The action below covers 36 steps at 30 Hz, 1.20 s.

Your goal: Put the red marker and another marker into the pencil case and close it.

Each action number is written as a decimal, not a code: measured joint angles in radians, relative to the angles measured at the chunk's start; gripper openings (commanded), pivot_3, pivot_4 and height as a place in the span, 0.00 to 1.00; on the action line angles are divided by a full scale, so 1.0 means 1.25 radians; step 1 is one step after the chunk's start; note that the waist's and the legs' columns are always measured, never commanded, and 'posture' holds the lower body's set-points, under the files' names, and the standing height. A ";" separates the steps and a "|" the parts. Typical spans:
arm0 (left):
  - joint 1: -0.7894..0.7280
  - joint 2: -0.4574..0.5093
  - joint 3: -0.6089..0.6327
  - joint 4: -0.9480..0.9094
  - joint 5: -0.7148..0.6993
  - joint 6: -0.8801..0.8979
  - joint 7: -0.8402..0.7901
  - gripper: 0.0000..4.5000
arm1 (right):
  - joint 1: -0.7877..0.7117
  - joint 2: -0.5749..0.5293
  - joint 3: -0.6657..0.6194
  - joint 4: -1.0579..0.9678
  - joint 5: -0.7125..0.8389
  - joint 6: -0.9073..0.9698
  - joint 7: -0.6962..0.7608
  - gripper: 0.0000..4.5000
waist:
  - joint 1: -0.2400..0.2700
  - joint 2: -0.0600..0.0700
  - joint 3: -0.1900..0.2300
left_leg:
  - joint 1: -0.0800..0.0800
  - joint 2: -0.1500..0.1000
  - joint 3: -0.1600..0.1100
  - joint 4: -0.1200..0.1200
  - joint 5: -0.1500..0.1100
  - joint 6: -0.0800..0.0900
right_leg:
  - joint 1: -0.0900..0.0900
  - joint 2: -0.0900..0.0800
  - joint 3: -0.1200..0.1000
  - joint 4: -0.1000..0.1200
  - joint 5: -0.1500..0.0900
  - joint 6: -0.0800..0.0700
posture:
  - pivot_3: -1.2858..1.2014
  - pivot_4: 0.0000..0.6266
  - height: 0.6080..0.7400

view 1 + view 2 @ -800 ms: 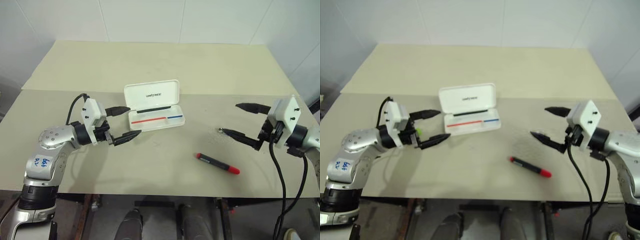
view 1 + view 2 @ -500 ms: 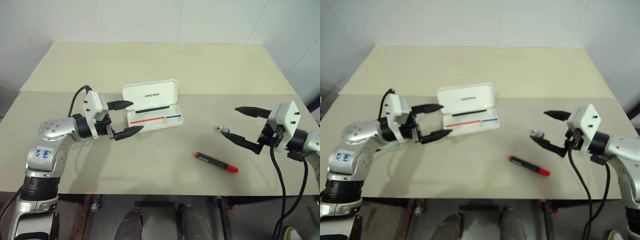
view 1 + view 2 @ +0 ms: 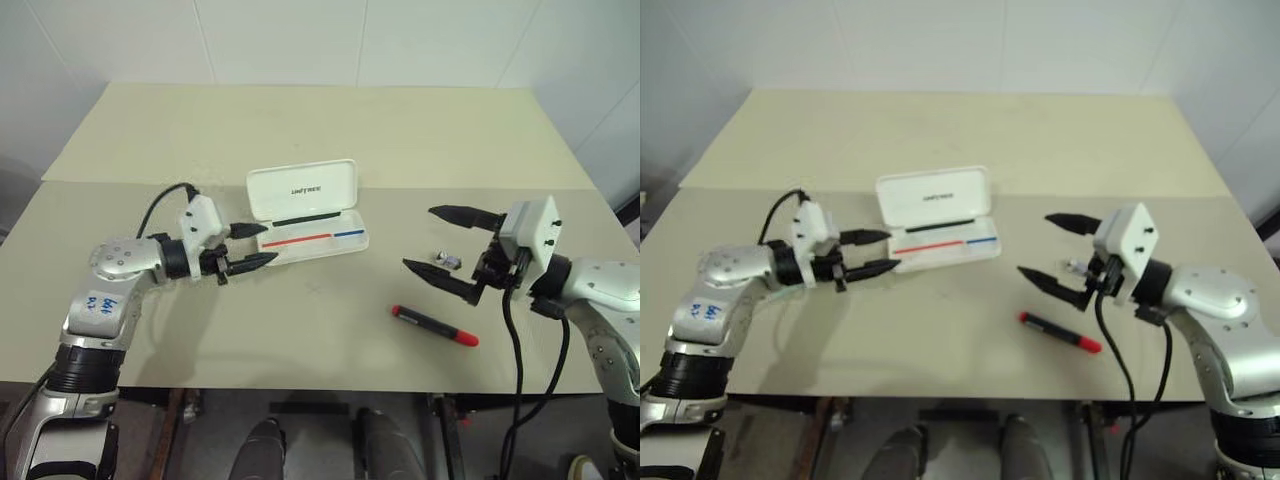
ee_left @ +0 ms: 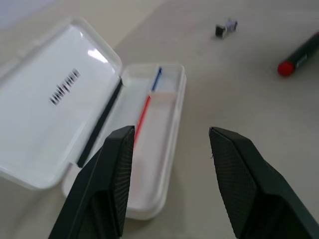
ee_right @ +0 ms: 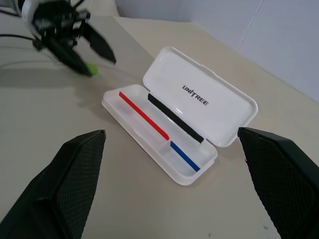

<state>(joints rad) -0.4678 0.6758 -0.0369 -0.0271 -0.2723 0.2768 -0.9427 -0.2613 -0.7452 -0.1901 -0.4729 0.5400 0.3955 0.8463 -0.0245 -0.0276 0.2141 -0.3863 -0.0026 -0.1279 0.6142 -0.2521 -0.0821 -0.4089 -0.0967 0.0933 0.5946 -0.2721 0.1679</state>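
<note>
Left eye view, one open pencil case, one red marker, two grippers spread, left gripper, right gripper.

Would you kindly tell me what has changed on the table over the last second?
The right end effector swung inward toward the open white plastic pencil case, fingers still wide. The left end effector narrowed its fingers beside the case, gripping nothing. The case and the black red-capped marker stayed put.

Open pencil case, red marker apart
</note>
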 measured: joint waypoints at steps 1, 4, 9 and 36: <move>0.002 -0.001 -0.014 0.004 0.012 0.000 0.002 0.58 | -0.001 0.003 0.000 -0.006 0.000 0.000 -0.007 1.00 | 0.000 0.000 0.000 | 0.000 0.000 0.000 0.000 0.000 0.000 | 0.000 0.000 0.000 0.000 0.000 0.000 | 0.52 0.24 1.00; -0.005 -0.005 -0.036 0.044 0.042 -0.016 0.004 0.58 | 0.003 0.008 -0.002 -0.020 0.000 0.004 -0.030 1.00 | -0.001 0.000 0.000 | 0.000 0.000 0.000 0.000 0.000 0.000 | 0.000 0.000 0.000 0.000 0.000 0.000 | 0.52 0.24 1.00; -0.039 -0.026 -0.073 0.126 0.091 -0.072 0.001 0.58 | 0.005 0.021 -0.002 -0.056 0.000 0.020 -0.076 1.00 | -0.002 0.000 0.000 | 0.000 0.000 0.000 0.000 0.000 0.000 | 0.000 0.000 0.000 0.001 0.000 0.000 | 0.52 0.24 1.00; -0.204 -0.065 -0.156 0.313 0.200 -0.083 -0.076 0.17 | 0.038 0.035 -0.019 -0.183 0.033 0.078 -0.207 1.00 | -0.003 0.000 0.000 | 0.000 0.000 0.000 0.000 0.000 0.001 | -0.001 0.000 0.000 0.001 0.000 0.000 | 0.52 0.24 1.00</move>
<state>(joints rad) -0.7223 0.5945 -0.2320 0.3640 -0.0225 0.1732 -1.0377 -0.2144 -0.7012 -0.2139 -0.7022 0.5818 0.4932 0.5880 -0.0284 -0.0277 0.2140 -0.3862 -0.0026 -0.1277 0.6145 -0.2521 -0.0813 -0.4097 -0.0965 0.0934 0.5964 -0.2715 0.1681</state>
